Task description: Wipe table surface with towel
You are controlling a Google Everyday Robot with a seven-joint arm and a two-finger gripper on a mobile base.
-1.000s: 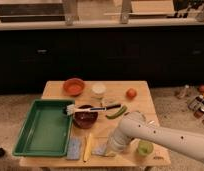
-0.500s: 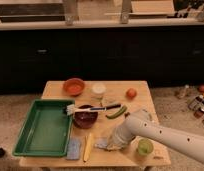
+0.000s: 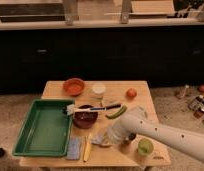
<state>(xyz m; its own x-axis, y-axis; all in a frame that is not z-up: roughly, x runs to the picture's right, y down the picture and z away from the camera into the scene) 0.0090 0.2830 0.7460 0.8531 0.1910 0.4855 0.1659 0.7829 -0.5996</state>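
The towel (image 3: pixel 99 140) is a small crumpled grey cloth lying on the wooden table (image 3: pixel 145 102), near its front edge and just right of centre. My white arm reaches in from the lower right. My gripper (image 3: pixel 111 137) is at the arm's end, pressed down at the towel's right side, and the wrist hides most of it.
A green tray (image 3: pixel 43 127) fills the table's left side. Around the towel are a blue sponge (image 3: pixel 74 148), a yellow utensil (image 3: pixel 87 147), a dark red bowl (image 3: pixel 85 119) with a brush (image 3: pixel 90 108) across it, a green vegetable (image 3: pixel 116 112) and a green cup (image 3: pixel 144 147). At the back are an orange bowl (image 3: pixel 73 86), a white cup (image 3: pixel 98 89) and an orange fruit (image 3: pixel 131 93).
My arm has slid a little to the left over the table's front, moving the towel along with the gripper. The other things have not moved.
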